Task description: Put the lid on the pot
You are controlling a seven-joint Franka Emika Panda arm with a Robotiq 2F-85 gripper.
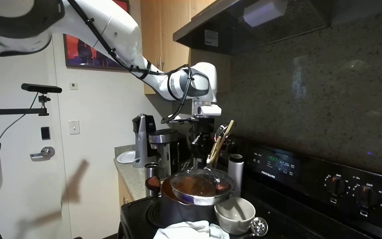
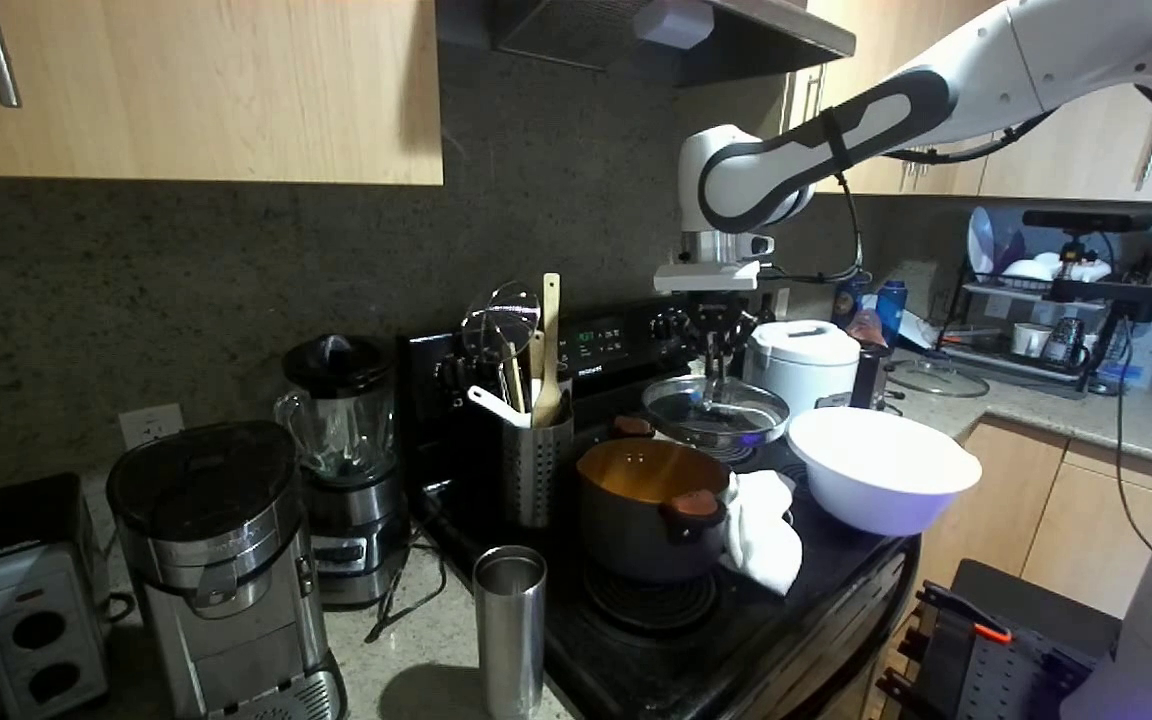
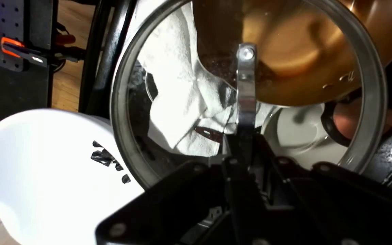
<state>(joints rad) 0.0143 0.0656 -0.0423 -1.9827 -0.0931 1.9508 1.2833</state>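
The lid (image 1: 194,186) is round see-through glass with a metal rim and a strap handle. It also shows in an exterior view (image 2: 671,408) and in the wrist view (image 3: 246,80). My gripper (image 1: 200,161) is shut on the lid's handle, seen also in an exterior view (image 2: 714,375) and the wrist view (image 3: 240,139). The pot (image 2: 641,530), dark outside and copper inside with brown handles, stands uncovered on the stove. The lid hangs above rim height, off to one side. In the wrist view it overlaps only part of the pot (image 3: 391,27). The pot also shows in an exterior view (image 1: 184,212).
A white towel (image 2: 761,530) lies against the pot. A small white bowl (image 1: 235,217) and a large white bowl (image 2: 881,465) stand nearby. A utensil holder (image 2: 531,480), a white cooker (image 2: 801,365) and a steel tumbler (image 2: 511,640) surround the pot. The range hood hangs above.
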